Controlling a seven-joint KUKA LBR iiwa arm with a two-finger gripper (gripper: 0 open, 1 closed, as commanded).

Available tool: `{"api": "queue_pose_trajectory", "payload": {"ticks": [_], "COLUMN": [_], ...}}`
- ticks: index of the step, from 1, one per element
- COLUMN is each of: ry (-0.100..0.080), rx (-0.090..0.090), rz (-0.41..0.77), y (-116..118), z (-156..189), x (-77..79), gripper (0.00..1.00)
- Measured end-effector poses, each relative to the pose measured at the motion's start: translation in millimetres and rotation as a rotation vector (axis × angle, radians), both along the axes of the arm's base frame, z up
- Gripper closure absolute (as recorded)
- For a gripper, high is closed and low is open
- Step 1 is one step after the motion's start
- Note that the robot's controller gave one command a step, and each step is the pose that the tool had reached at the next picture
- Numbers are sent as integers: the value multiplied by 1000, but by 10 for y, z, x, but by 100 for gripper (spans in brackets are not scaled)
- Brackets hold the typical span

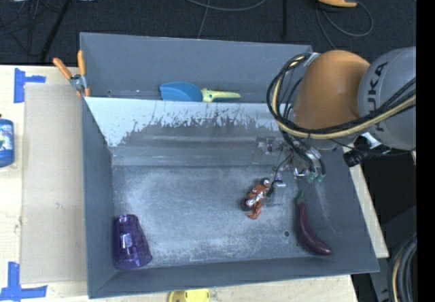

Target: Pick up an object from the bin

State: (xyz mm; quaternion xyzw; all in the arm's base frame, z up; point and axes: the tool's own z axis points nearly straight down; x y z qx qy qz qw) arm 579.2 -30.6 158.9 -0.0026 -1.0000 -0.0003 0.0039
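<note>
Red-brown small figure (pixel 257 199) on bin (pixel 177 215) floor, right of ctr: not lifted.
Claw (pixel 280 183) just beside it; open/closed cannot tell. Grasp & lift outstanding. Purple aubergine (pixel 310 229) nearby.

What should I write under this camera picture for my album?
Robot gripper low in the grey bin, beside a small reddish toy and a dark purple aubergine; a purple cup lies apart.

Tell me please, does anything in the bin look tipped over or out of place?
The purple cup lies on its side in the near left corner of the bin. The blue scoop rests high against the far wall, off the floor. Nothing looks spilled or broken.
</note>
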Motion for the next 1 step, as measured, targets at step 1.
{"api": "queue_pose_trajectory", "payload": {"ticks": [1], "ry": [-7], "rx": [0], "rz": [1], "y": [1], "z": [47], "x": [16], "gripper": [0]}}
